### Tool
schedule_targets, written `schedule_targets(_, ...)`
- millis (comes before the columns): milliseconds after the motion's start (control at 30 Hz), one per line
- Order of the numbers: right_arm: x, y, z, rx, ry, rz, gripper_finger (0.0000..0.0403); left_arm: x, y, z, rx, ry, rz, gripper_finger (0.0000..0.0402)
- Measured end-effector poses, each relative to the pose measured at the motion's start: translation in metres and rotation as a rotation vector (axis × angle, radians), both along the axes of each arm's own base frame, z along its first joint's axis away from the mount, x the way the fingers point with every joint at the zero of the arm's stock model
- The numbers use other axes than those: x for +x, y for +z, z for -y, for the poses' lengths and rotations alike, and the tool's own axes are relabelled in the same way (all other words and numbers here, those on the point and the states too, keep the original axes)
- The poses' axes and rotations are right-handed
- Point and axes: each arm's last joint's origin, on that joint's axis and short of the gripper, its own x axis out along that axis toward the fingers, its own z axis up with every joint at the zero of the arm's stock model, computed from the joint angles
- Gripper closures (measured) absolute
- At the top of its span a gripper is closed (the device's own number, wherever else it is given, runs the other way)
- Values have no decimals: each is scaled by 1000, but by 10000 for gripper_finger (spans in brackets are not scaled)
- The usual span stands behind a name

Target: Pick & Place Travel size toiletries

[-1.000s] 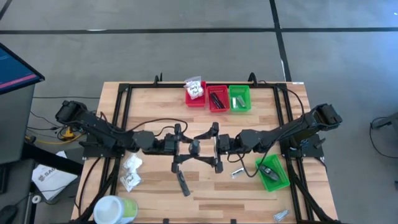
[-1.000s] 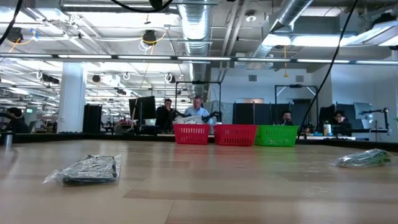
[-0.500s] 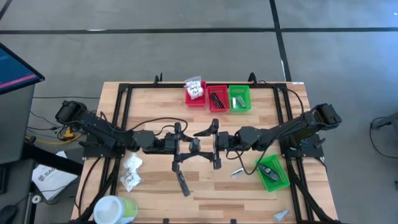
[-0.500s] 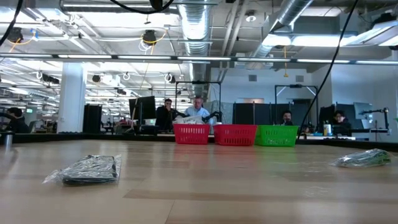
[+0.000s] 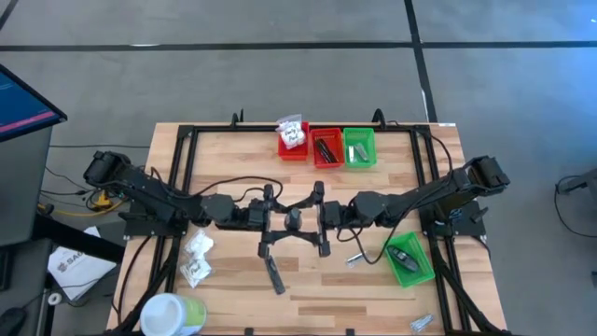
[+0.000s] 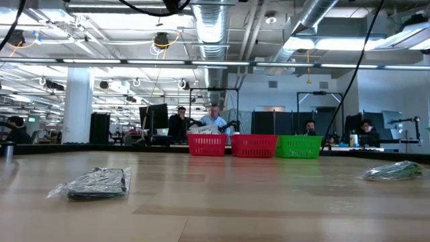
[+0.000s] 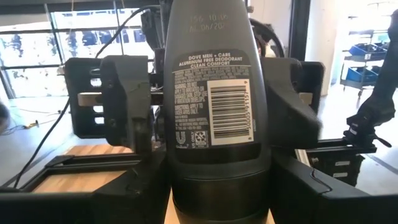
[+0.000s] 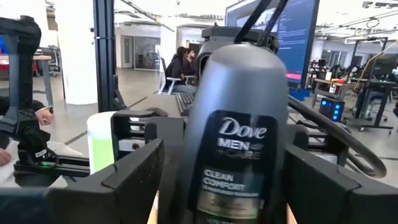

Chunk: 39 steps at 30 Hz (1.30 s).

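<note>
A dark grey Dove bottle (image 5: 295,218) hangs upright over the table's middle, its back label (image 7: 214,106) facing my left wrist. My left gripper (image 5: 284,220) is shut on it. My right gripper (image 5: 315,217) faces it from the other side, open, with a finger (image 8: 127,180) on each side of the bottle (image 8: 239,143). I cannot see them touch it. Other toiletries lie loose: white packets (image 5: 196,257), a dark stick (image 5: 274,275) and a silvery sachet (image 5: 356,257). A dark packet (image 6: 97,183) lies on the wood. My left gripper pinches the bottle's lower part, just above the cap (image 7: 221,186), between its two fingers (image 7: 99,199), one on each narrow side. The fingers come level from the table's left. The bottle stands upright, cap end down, clear of the table.
At the far edge stand two red bins (image 5: 293,142) (image 5: 326,148) and a green bin (image 5: 359,147) with small items in them. Another green bin (image 5: 408,259) sits near right. A white-and-green tub (image 5: 173,313) is at the near left corner. People sit beyond the table.
</note>
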Motion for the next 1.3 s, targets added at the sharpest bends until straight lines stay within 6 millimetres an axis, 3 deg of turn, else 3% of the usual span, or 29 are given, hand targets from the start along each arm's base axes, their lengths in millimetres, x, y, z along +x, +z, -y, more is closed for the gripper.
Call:
schedule_targets(233, 0, 0, 0, 0, 2, 1, 144, 0, 0, 1, -5, -22, -1, 201)
schedule_targets(433, 0, 0, 0, 4, 3, 0, 211, 0, -1, 1, 0, -26, -6, 202)
schedule_targets(800, 0, -1, 0, 12, -2, -15, 212, 0, -1, 1, -4, -27, -14, 200)
schedule_targets(1033, 0, -2, 0, 15, -5, -24, 212, 0, -3, 1, -22, -29, -30, 161)
schedule_targets(1300, -1, -3, -2, 18, -3, -40, 212, 0, -5, 1, -21, 6, -51, 152)
